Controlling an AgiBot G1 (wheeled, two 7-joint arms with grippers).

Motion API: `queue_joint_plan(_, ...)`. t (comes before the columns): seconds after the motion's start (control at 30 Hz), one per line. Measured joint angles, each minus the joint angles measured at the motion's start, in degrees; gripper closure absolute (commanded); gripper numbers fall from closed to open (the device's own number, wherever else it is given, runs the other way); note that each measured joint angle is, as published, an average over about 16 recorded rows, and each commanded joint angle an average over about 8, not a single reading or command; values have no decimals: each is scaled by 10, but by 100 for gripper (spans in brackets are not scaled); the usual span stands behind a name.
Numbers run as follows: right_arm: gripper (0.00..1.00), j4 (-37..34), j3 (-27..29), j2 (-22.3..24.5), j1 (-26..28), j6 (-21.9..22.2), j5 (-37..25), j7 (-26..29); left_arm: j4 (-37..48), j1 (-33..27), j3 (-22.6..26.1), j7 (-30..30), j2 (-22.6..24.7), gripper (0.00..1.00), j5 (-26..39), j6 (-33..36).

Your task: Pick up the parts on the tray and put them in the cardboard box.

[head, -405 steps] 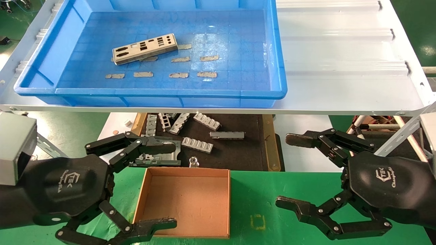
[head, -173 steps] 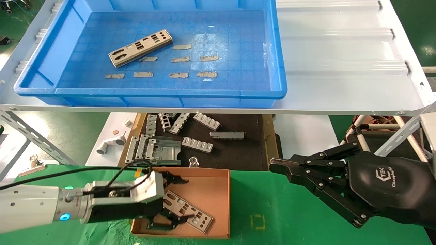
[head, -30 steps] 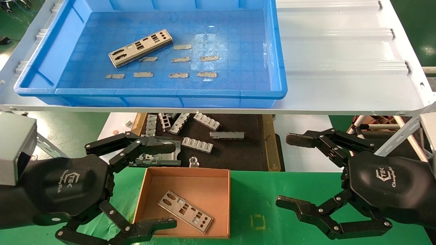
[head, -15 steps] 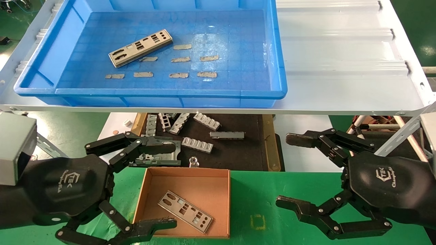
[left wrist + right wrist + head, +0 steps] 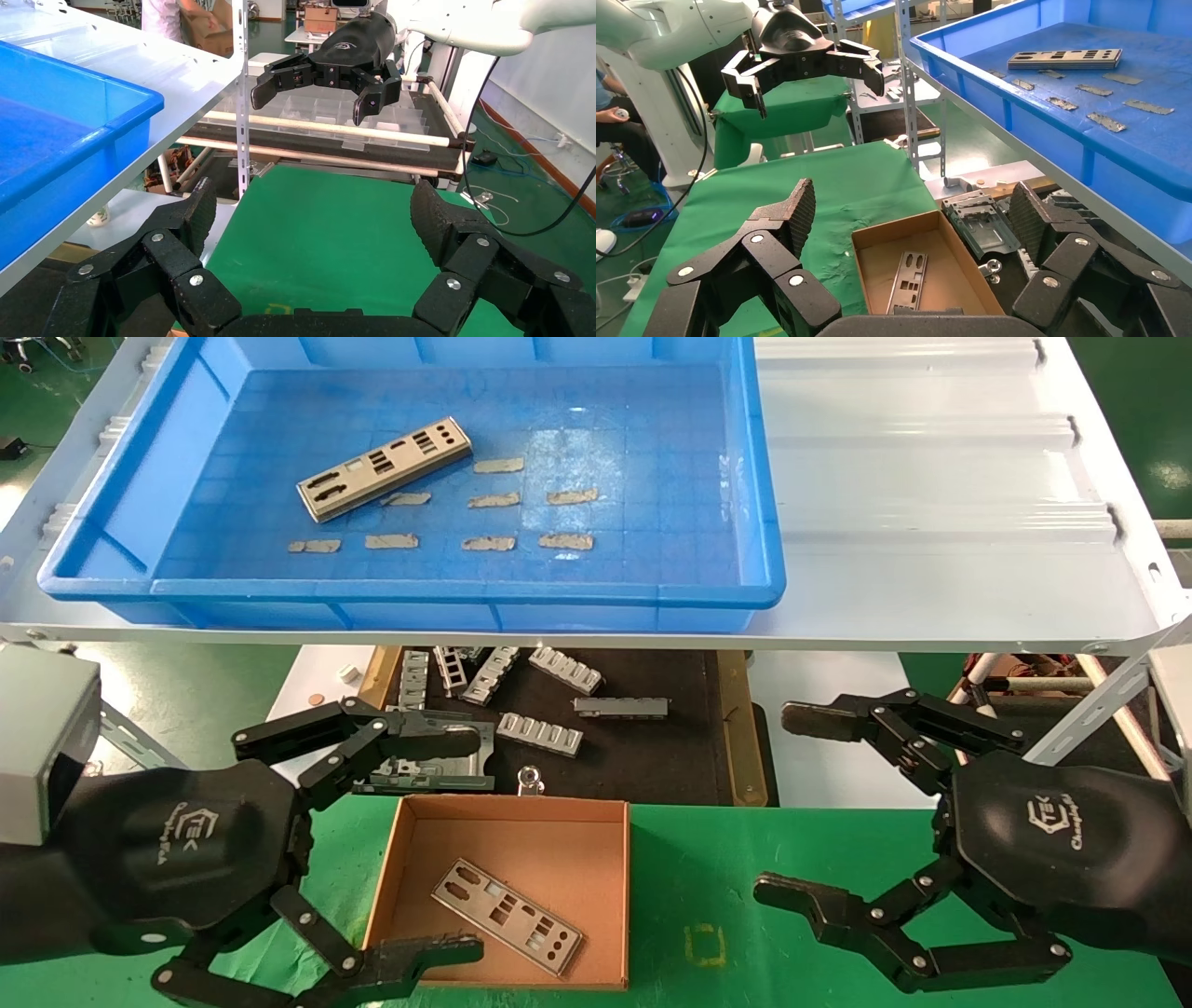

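My left gripper (image 5: 358,845): jaws wide, empty, hovering at the left wall of the cardboard box (image 5: 612,887); next reach, I judge, is up into the blue tray (image 5: 410,590) for the remaining I/O shield plate (image 5: 383,467), which lies at a slant left of centre; best taken across its narrow width, fingers aligned to the slant, lifted above the rolled rim; grey tape strips (image 5: 489,543) just beside it, to be left; one plate (image 5: 507,916) already flat in the box; dark mat (image 5: 652,756) with ribbed brackets (image 5: 539,733) under the shelf, not mine; my right gripper (image 5: 847,812): wide, empty, parked.
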Motion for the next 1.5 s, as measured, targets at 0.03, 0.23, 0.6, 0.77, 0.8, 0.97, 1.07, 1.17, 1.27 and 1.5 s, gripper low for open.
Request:
queue_joint_plan(0.03,0,0,0,0,0,0,0,0,0,0,0,0,0,0,0,0)
queue_joint_plan(0.23,0,0,0,0,0,0,0,0,0,0,0,0,0,0,0,0)
queue_joint_plan(0.6,0,0,0,0,0,0,0,0,0,0,0,0,0,0,0,0)
queue_joint_plan(0.77,0,0,0,0,0,0,0,0,0,0,0,0,0,0,0,0)
queue_joint_plan(0.8,0,0,0,0,0,0,0,0,0,0,0,0,0,0,0,0)
queue_joint_plan(0.97,0,0,0,0,0,0,0,0,0,0,0,0,0,0,0,0)
queue_joint_plan(1.07,0,0,0,0,0,0,0,0,0,0,0,0,0,0,0,0)
queue_joint_plan(1.17,0,0,0,0,0,0,0,0,0,0,0,0,0,0,0,0)
queue_joint_plan(1.27,0,0,0,0,0,0,0,0,0,0,0,0,0,0,0,0)
queue_joint_plan(1.5,0,0,0,0,0,0,0,0,0,0,0,0,0,0,0,0)
